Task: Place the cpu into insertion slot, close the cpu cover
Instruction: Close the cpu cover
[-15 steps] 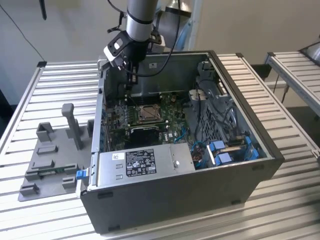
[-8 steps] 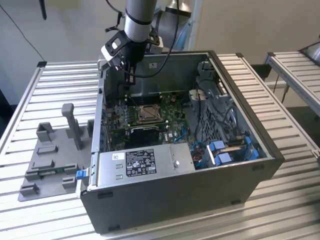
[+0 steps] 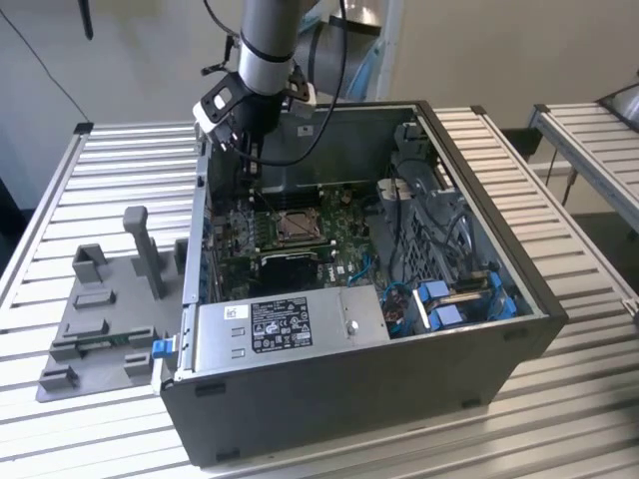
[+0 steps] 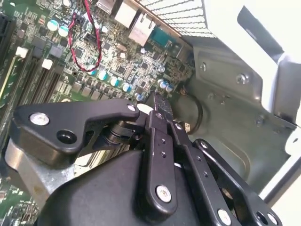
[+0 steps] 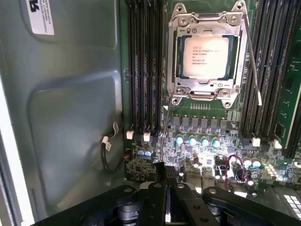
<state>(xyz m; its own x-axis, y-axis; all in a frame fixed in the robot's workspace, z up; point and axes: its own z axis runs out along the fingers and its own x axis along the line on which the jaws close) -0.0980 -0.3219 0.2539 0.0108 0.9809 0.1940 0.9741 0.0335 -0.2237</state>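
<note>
Black end effector [image 5: 165, 175] fingers are pressed together, holding nothing, above the green board [image 5: 207, 155] near the case wall [image 5: 70, 117]. Cpu [image 5: 206, 57] sits in the slot [image 5: 177, 61], with the cover [image 5: 207, 92] closed flat around it and the lever [image 5: 251, 61] alongside. Exterior view: the case [image 3: 349, 399] rests on the slatted tabletop [image 3: 100, 160].

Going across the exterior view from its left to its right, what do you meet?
Grey fixture plate → gripper above the case's wall → cpu under the cpu cover → bundled cables → blue connectors.
</note>
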